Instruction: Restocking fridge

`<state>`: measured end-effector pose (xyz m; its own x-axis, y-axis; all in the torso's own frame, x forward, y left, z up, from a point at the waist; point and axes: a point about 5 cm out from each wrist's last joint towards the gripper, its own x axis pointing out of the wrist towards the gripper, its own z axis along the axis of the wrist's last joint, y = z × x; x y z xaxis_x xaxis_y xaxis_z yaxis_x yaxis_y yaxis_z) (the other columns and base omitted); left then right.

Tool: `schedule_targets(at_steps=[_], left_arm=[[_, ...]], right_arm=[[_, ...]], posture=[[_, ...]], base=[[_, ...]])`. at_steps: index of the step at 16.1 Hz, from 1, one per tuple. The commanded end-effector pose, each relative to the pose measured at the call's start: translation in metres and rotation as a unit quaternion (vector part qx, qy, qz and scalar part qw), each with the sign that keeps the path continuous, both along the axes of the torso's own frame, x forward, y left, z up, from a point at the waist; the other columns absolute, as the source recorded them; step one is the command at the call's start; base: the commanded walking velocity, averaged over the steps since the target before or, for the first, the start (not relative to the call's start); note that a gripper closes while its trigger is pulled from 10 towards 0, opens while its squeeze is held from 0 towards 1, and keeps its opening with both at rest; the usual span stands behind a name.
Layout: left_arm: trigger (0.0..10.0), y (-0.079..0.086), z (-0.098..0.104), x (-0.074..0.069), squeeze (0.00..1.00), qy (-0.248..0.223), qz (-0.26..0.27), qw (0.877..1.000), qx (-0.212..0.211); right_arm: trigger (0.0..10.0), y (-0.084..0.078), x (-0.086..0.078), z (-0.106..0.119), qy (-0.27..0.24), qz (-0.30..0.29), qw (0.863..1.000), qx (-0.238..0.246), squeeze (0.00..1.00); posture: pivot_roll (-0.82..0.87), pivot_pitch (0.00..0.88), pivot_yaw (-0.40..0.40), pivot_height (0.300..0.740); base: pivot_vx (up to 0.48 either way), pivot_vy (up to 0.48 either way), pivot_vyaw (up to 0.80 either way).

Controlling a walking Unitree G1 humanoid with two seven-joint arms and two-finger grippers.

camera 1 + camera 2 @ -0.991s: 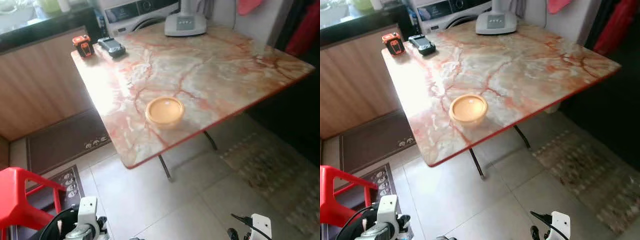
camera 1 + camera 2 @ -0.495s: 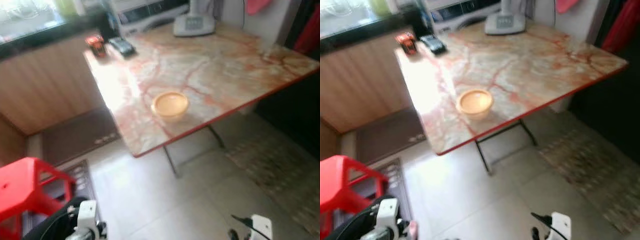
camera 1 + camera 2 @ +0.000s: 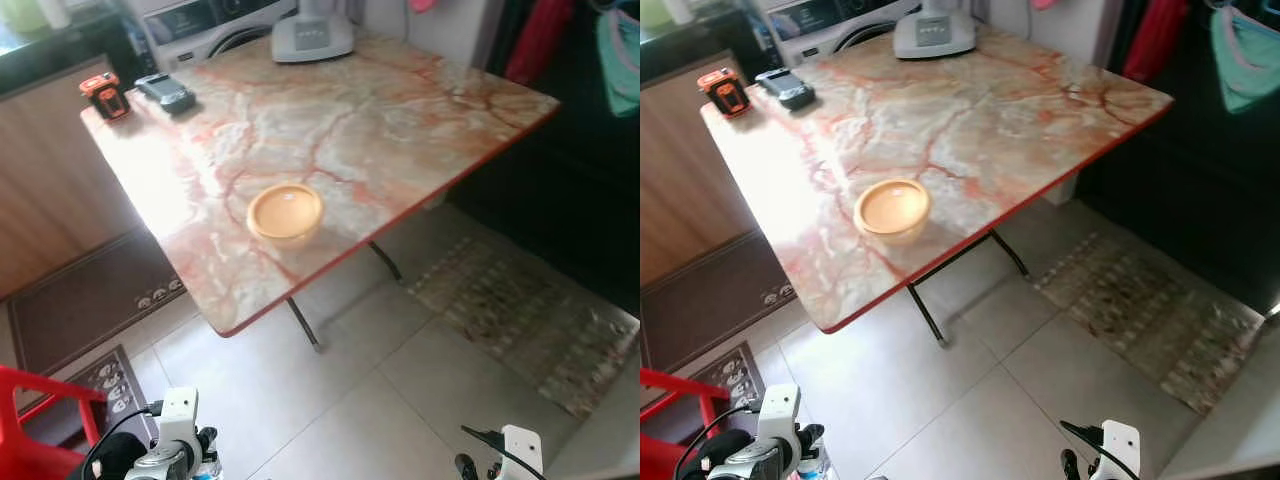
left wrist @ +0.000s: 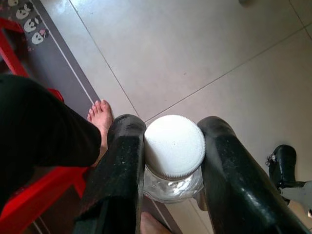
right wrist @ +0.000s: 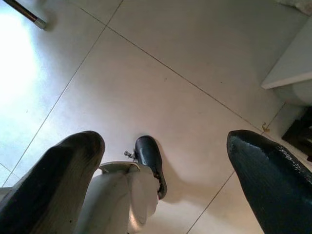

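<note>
Low beside the marble table (image 3: 420, 110): left gripper (image 4: 174, 146) pinching a white-lidded glass jar (image 4: 174, 151) at the neck; right gripper (image 5: 165, 161) spread, empty. Probably heavy, slippery, breakable; best kept gripped under the lid.

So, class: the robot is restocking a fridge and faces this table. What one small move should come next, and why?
Probably keep the left pincer shut on the white-lidded glass jar and turn away from the marble table to look for the fridge. The jar is gripped over bare floor, the right pincer is open and empty, and ahead stand the table, an orange bowl and some other things.
</note>
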<state>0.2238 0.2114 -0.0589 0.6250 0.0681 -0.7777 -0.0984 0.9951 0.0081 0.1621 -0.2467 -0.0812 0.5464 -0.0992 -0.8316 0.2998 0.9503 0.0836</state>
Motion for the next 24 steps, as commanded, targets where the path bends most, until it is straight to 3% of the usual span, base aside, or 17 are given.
schedule_targets(at_steps=[1, 24], left_arm=[[10.0, 0.0059, -0.0043, -0.0087, 0.0, 0.023, -0.008, 1.0, 0.01], [10.0, 0.0054, -0.0053, -0.0098, 0.0, 0.037, -0.023, 0.999, 0.011]], right_arm=[[10.0, 0.0017, -0.0057, -0.003, 0.013, 0.004, 1.0, 0.002, 0.0], [10.0, 0.0012, -0.0062, -0.0032, 0.026, 0.025, 0.999, -0.004, 0.0]], posture=[[-0.05, 0.093, 0.118, 0.74], [-0.04, 0.095, 0.115, 0.74]], base=[[0.0, 0.0, -0.78], [0.0, -0.071, -0.76]])
